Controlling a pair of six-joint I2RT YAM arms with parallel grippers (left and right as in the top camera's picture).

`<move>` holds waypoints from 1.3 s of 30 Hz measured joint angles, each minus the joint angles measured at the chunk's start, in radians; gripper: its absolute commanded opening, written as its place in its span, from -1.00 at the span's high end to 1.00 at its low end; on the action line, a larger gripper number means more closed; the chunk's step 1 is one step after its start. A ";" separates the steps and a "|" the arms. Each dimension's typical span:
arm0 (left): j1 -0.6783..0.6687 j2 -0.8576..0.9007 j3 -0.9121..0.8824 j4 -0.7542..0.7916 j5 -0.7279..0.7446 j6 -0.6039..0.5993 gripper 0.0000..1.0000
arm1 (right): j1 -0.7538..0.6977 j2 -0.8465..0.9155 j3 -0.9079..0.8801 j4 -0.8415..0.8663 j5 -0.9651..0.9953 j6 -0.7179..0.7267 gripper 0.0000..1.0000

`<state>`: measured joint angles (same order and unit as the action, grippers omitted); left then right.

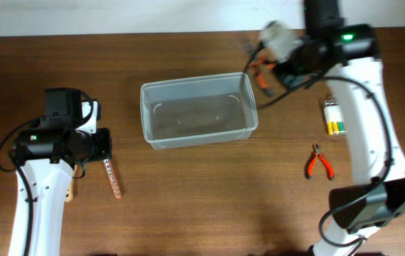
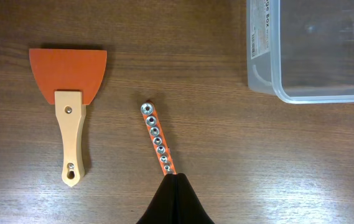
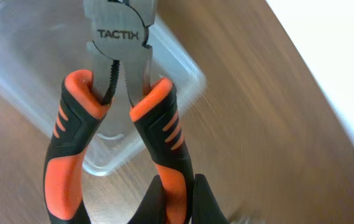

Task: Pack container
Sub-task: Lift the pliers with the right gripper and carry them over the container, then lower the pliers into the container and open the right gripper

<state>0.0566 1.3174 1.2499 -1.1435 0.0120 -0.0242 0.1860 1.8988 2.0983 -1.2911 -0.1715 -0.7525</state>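
Observation:
The container (image 1: 198, 110) is a clear plastic tub at the table's middle; nothing shows inside it. Its corner (image 2: 313, 50) appears in the left wrist view, and its rim (image 3: 102, 158) lies blurred below in the right wrist view. My right gripper (image 3: 178, 186) is shut on one handle of orange-and-black pliers (image 3: 117, 74), held in the air beside the tub's far right corner. From overhead, those pliers (image 1: 261, 73) hang off the right gripper (image 1: 272, 71). My left gripper (image 2: 175, 177) is shut on nothing, above the far end of an orange socket rail (image 2: 158, 140).
An orange scraper (image 2: 69, 106) with a wooden handle lies left of the rail. Smaller red pliers (image 1: 319, 162) and a white-and-green pack (image 1: 336, 117) lie right of the tub, under the right arm. A pale wall runs along the table's far edge.

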 measured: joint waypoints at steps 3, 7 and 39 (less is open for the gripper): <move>0.000 0.000 0.000 0.000 0.000 0.000 0.96 | 0.092 0.003 0.000 -0.005 -0.013 -0.200 0.92; 0.000 0.000 0.000 0.000 0.000 0.000 0.96 | 0.167 0.007 0.000 -0.006 -0.016 -0.413 0.92; 0.000 0.000 0.000 0.000 0.016 0.000 0.96 | 0.214 0.399 -0.002 0.027 -0.121 -0.661 0.91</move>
<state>0.0566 1.3174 1.2499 -1.1431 0.0280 -0.0242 0.4004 2.2974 2.0960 -1.2640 -0.2928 -1.4139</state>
